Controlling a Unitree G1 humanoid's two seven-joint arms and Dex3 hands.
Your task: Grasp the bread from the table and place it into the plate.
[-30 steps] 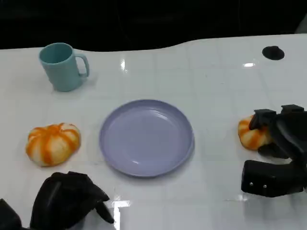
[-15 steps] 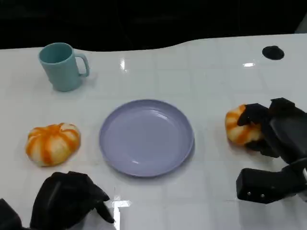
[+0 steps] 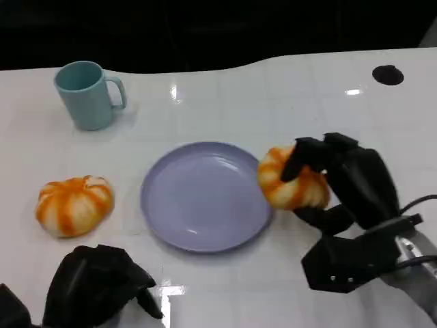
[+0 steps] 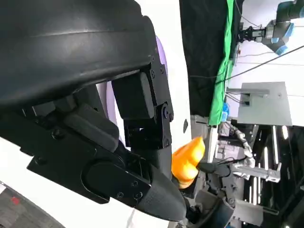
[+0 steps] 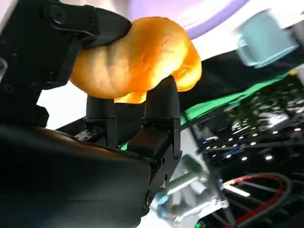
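A: What has changed on the bench (image 3: 321, 102)?

B: The big one is the right hand (image 3: 341, 181). A second ago it sits at the right edge of the frame with the bread against the bench; now it is left of there, at centre right, and the bread (image 3: 292, 179) has come along with it.

A: Is it holding the bread?

B: Yes. Its fingers (image 3: 308, 152) wrap over the top of the bun, and the right wrist view shows fingers on both sides of it. The bread now overlaps the right rim of the plate (image 3: 205, 197) in the centre of the frame.

A: So the task is nearly done?

B: I judge the carry is almost over; what remains is to bring the bread over the plate's middle and let go.

A: And the smaller things?

B: The left hand (image 3: 95, 287) at lower left is curled in on nothing, unmoved. The second bun (image 3: 74, 203) at left and the mug (image 3: 87, 94) at upper left stay put.
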